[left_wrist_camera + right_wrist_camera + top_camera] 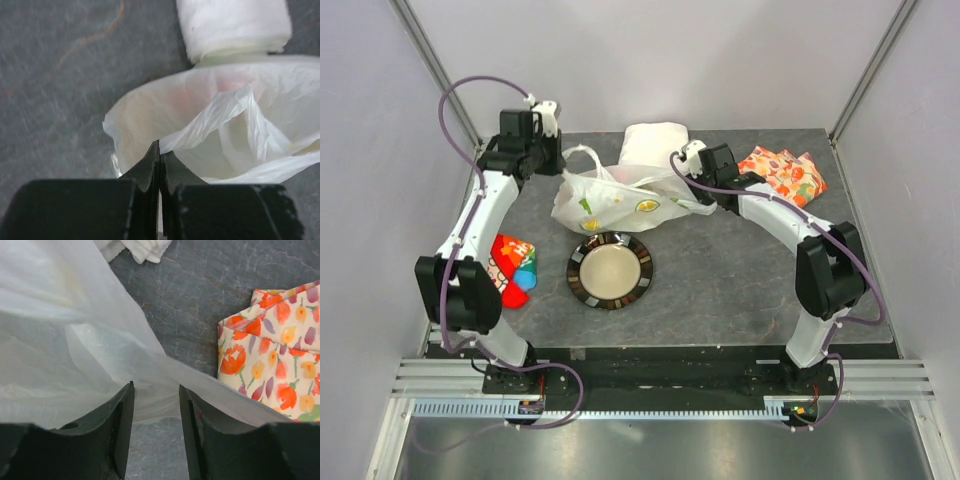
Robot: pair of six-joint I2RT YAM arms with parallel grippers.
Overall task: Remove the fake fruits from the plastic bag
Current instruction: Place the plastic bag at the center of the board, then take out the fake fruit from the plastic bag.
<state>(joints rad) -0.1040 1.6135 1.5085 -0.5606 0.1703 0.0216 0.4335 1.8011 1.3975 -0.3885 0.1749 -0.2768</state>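
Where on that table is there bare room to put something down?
The widest bare patch of table lies right of the plate, up to the right arm. Another strip runs in front of the plate. The back is crowded: plastic bag, white cloth roll, patterned fabric.

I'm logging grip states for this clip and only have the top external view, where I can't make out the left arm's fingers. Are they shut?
Observer: Yes. In the left wrist view the left gripper is shut, with its tips right against a fold of the plastic bag. I cannot tell whether any film is pinched.
Operator: And the right one?
Observer: The right gripper has its jaws apart, and a stretched sheet of bag film runs across the gap.
Operator: Anything visible inside the bag up close?
Observer: Only a faint pink tint through the film in the left wrist view, with no clear shape.
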